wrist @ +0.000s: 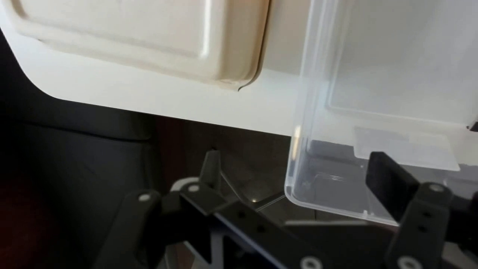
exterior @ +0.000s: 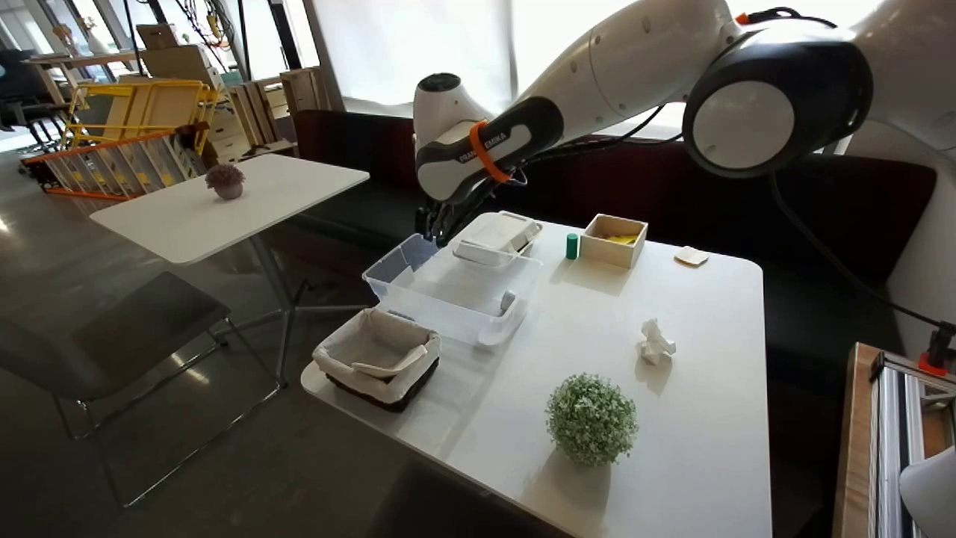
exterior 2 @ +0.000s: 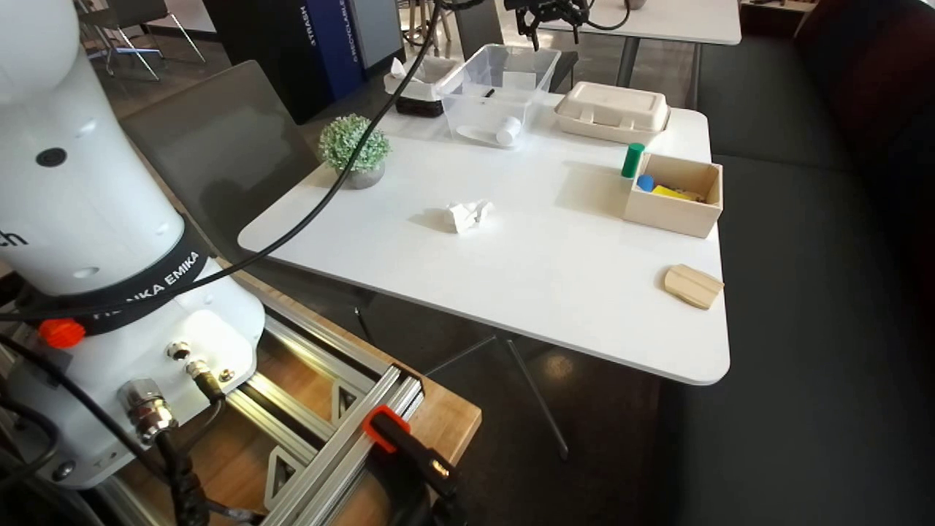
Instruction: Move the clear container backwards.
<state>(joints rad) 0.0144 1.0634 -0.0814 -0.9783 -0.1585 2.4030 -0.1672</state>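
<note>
Leftmost, by the edge of the white table, stands a potted green plant. Past it, at the far left, a white-lined basket sits just beside the clear container; whether they touch I cannot tell. Crumpled paper lies nearer me, with bare tabletop between. The clear container stands at the far end, its far part jutting out beyond the table's edge, and a small white cylinder shows at its near end. Over its far right corner hangs my gripper, fingers spread wide; I cannot make out whether either one meets the rim. Right of the container, a beige clamshell box crowds that side, only a strip of table separating them. Farther right and nearer stands a green cylinder, just beside a small tan box with blue and yellow pieces inside. Last, nearest, a flat piece of wood lies by the edge.
</note>
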